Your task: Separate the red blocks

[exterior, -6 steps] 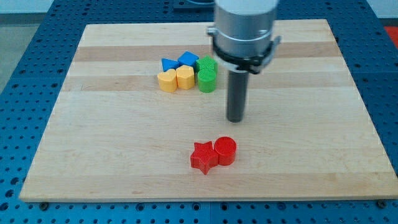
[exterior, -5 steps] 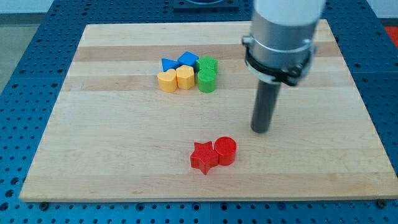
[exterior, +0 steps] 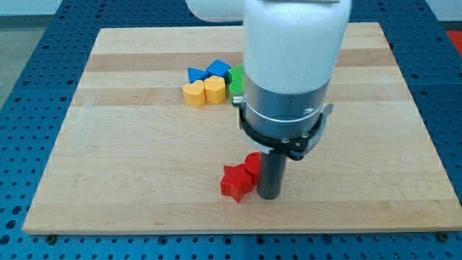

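Note:
A red star block (exterior: 234, 182) lies near the view's bottom middle of the wooden board (exterior: 130, 166). A red cylinder block (exterior: 252, 163) touches its upper right side and is partly hidden behind the rod. My tip (exterior: 270, 196) is down on the board just right of the star and in front of the red cylinder, at the cylinder's right side. The arm's large body covers the board's centre.
A cluster sits at the view's upper middle: two blue blocks (exterior: 207, 71), a yellow block (exterior: 193, 93), a yellow heart-like block (exterior: 214, 89), and green blocks (exterior: 235, 81) partly hidden by the arm.
The rod has moved from above and right of the red pair down to the view's bottom, now against the red cylinder. The cylinder has shifted slightly up and left.

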`<state>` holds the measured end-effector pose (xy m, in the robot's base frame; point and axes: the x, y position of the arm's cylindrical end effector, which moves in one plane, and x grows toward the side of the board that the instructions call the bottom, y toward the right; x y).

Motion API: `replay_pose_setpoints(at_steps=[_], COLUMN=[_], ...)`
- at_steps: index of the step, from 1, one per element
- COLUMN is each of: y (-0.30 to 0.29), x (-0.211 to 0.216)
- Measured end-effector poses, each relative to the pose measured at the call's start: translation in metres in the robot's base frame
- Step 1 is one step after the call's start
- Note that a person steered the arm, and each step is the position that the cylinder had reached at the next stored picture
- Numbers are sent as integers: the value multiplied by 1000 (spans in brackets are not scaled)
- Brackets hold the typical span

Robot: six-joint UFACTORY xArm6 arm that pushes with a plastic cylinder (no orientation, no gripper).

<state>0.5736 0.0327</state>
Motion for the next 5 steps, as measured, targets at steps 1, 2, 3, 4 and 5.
replay_pose_setpoints(at_steps=[1,2,3,4,5], y=[-2,8,1,-28,-45], x=[0,-1,-14,-24,-36])
